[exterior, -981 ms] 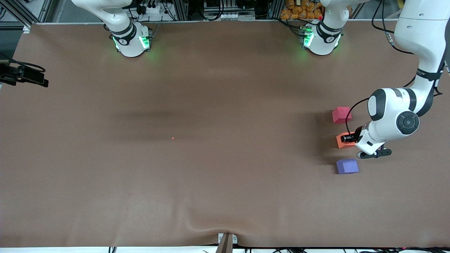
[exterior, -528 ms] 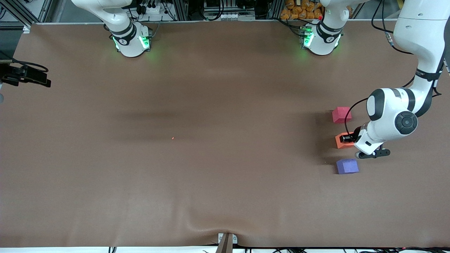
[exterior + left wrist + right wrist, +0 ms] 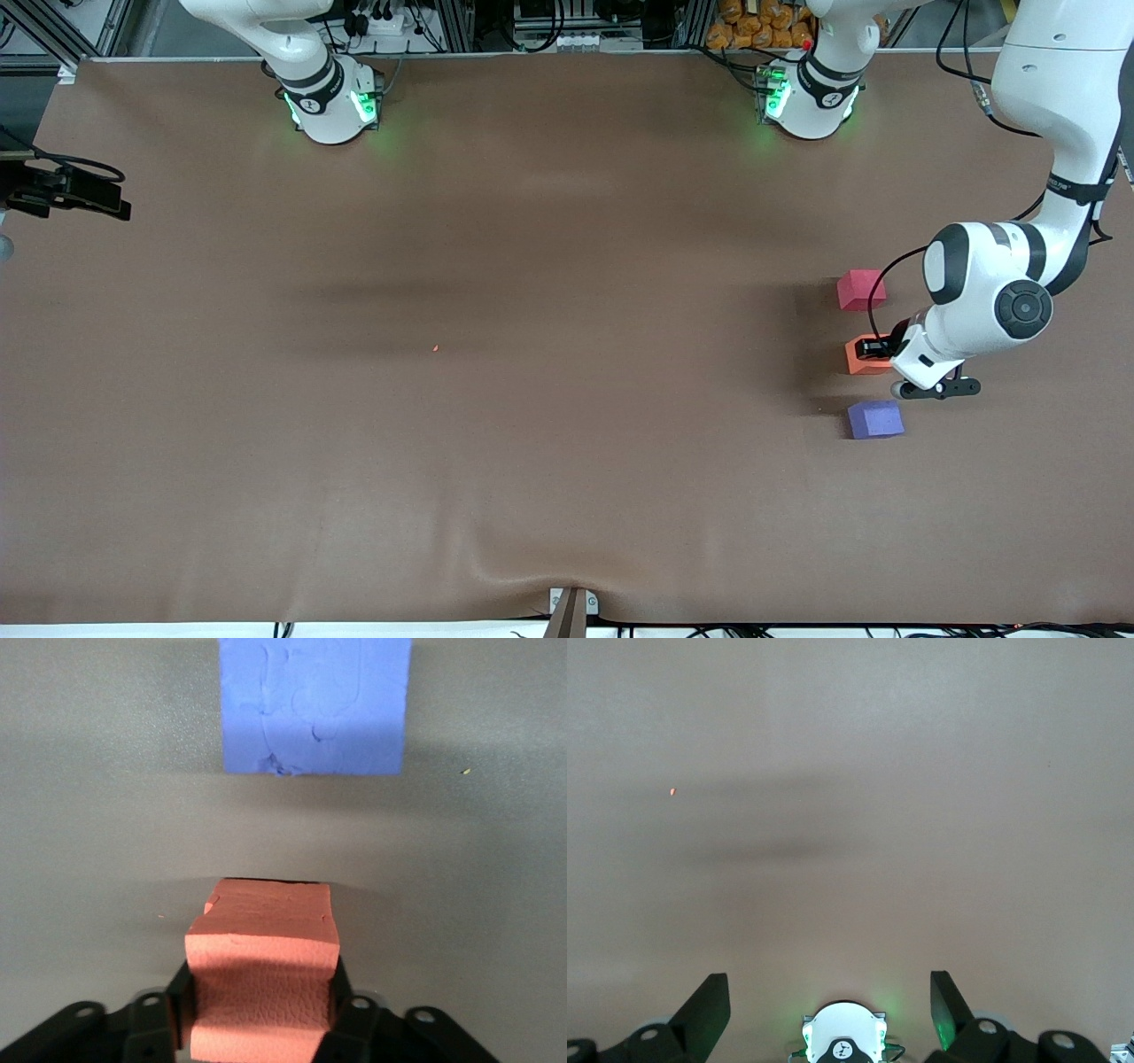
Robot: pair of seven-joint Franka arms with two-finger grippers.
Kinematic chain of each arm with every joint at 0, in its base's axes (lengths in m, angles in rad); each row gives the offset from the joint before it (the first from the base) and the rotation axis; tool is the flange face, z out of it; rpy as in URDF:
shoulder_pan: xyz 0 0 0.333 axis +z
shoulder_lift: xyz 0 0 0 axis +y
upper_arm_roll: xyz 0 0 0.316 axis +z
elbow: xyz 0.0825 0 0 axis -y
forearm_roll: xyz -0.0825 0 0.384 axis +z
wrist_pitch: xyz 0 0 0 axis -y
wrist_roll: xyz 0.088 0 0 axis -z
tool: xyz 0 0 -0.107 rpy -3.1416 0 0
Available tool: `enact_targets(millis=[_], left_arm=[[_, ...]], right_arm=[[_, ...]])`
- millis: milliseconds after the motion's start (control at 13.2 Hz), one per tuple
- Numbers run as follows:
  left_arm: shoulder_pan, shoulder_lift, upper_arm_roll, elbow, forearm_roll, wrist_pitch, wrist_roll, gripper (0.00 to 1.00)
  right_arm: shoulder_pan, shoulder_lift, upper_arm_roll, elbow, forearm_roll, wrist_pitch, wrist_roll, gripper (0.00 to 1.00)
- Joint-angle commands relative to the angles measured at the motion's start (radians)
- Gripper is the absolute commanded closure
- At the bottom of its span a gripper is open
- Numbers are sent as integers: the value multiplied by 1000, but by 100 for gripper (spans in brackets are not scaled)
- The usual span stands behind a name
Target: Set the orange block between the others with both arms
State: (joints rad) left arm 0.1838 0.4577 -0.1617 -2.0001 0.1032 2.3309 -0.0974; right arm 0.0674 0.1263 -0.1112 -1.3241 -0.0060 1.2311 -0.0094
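The orange block point(image 3: 859, 357) lies in line between the pinkish-red cube point(image 3: 860, 290) and the purple cube point(image 3: 875, 419), with a gap to each. My left gripper point(image 3: 873, 347) reaches down onto it, and its fingers point(image 3: 180, 1005) press both sides of the orange block point(image 3: 263, 948), whose foam is pinched in at the waist. The purple cube point(image 3: 314, 704) is also seen in the left wrist view. Whether the block touches the table I cannot tell. My right gripper point(image 3: 113, 206) waits high over the right arm's end of the table, and in its wrist view that gripper point(image 3: 830, 1005) is open and empty.
A tiny orange speck point(image 3: 435, 348) lies near the middle of the brown table point(image 3: 567, 461). The two arm bases point(image 3: 330, 105) point(image 3: 811, 97) glow green along the edge farthest from the front camera. A small bracket point(image 3: 571, 604) sits at the nearest edge.
My left gripper and the orange block have stayed almost in place. The right gripper has drifted a little over its end of the table.
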Motion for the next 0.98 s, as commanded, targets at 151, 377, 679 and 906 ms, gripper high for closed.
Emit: enact_targets(millis=[151,377,679,906], left_arm=[[-1,-2,-4,21,26,2,-15,0],[-1,-13,-10,105,0,-76,-13,0],[-7,-13,-12,236,-31,-226,-19,0],[-3,-31,-35,285,-42,-304,-19,0]], right_arm=[[17,0,1,6,-9,-2,14,0],[17,0,1,6,-9,-2,14,0],[19,0,1,6,-9,-2,14,0],[17,0,1,6,-9,-2,14,0]])
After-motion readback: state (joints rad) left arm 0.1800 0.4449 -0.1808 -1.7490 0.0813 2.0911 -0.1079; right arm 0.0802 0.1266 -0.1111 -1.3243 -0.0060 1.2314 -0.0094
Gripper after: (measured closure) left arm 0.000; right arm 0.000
